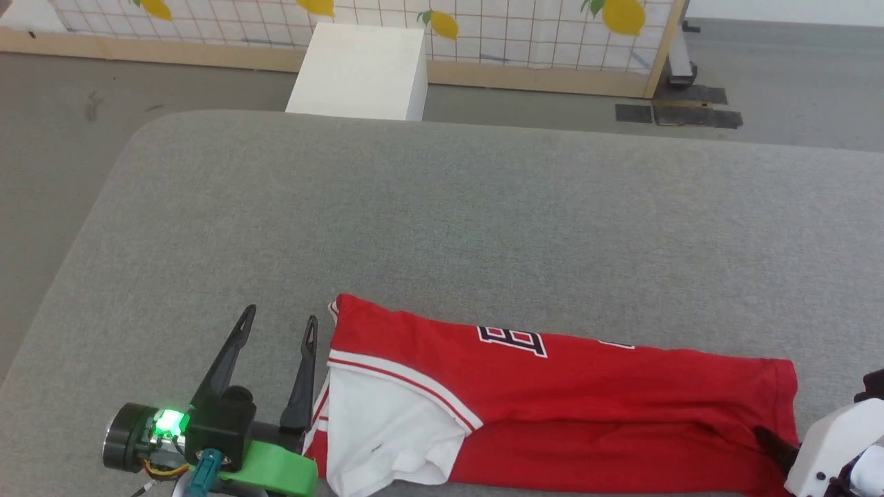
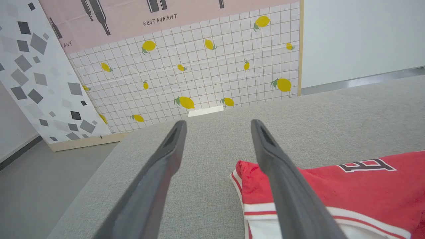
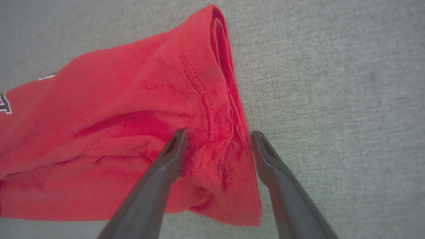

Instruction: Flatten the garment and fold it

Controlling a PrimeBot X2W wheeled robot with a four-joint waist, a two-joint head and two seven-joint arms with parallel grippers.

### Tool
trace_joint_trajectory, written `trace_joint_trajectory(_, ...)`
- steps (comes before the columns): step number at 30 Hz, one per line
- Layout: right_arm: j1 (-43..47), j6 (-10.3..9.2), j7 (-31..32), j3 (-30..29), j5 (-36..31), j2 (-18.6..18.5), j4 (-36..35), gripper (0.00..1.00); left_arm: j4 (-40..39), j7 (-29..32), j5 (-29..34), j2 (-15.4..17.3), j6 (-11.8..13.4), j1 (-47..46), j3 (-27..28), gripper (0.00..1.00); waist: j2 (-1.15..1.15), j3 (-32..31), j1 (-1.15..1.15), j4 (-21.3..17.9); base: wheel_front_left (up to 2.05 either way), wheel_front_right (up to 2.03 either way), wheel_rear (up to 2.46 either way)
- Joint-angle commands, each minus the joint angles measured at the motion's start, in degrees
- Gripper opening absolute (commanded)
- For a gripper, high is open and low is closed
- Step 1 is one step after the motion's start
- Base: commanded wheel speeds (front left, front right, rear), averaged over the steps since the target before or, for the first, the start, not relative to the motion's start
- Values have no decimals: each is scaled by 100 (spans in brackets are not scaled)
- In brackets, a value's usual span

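My L gripper (image 1: 280, 314) sits at the lower left of the head view, fingers spread and empty, just beside the shirt's (image 1: 587, 400) neck end. In the L wrist view the inner finger crosses the striped trim, but I can't tell if it touches the cloth. My R gripper (image 3: 219, 132) is at the lower right, also spread and gripping nothing. In the R wrist view one finger is over red fabric and the other over bare table (image 1: 414, 221), so the hem (image 3: 237, 126) runs between them. Can't tell whether there's contact.

The shirt lies along the bottom of the head frame as a long narrow band, neck to the left, hem to the right. A white sleeve (image 1: 387, 428) is laid on top at the lower left, and the chest lettering is cut off by the band's far edge. I judge the lengthwise fold done and fairly flat, w/ a few creases near the hem. Probably left to do: bring one end over the other, maybe twice, then smooth it.

Past the shirt there's plenty of grey table. At the top of the frame stand a white box (image 1: 362, 69) and a lemon-print panel (image 1: 525, 34).
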Motion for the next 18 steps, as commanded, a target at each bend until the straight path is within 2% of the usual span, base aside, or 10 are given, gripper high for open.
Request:
trace_joint_trajectory(1, -106, -6, 44, -32, -39, 36, 56, 100, 10, -25, 69, -68, -68, 74, 68, 100, 0, 101, 0, 76, 0, 0, 0)
trace_joint_trajectory(11, -67, -6, 218, 30, -11, 98, 316, 100, 66, -26, 324, -446, -435, 53, 477, 100, 0, 339, 0, 197, 0, 0, 0)
trace_joint_trajectory(12, -39, -6, 234, 114, 45, 98, 341, 96, 69, -26, 349, -481, -472, 61, 516, 100, 0, 353, 0, 201, 0, 0, 0)
trace_joint_trajectory(13, -17, -6, 240, 200, 93, 99, 347, 43, 78, -26, 358, -512, -499, 70, 551, 100, 0, 364, 0, 203, 0, 0, 0)
trace_joint_trajectory(14, 8, -6, 229, 295, 146, 99, 334, 0, 90, -26, 369, -547, -532, 80, 593, 100, 0, 373, 0, 202, 0, 0, 0)
trace_joint_trajectory(18, 47, -6, 159, 494, 257, 100, 208, 0, 166, -26, 440, -643, -684, 108, 697, 100, 0, 353, 0, 182, 0, 0, 0)
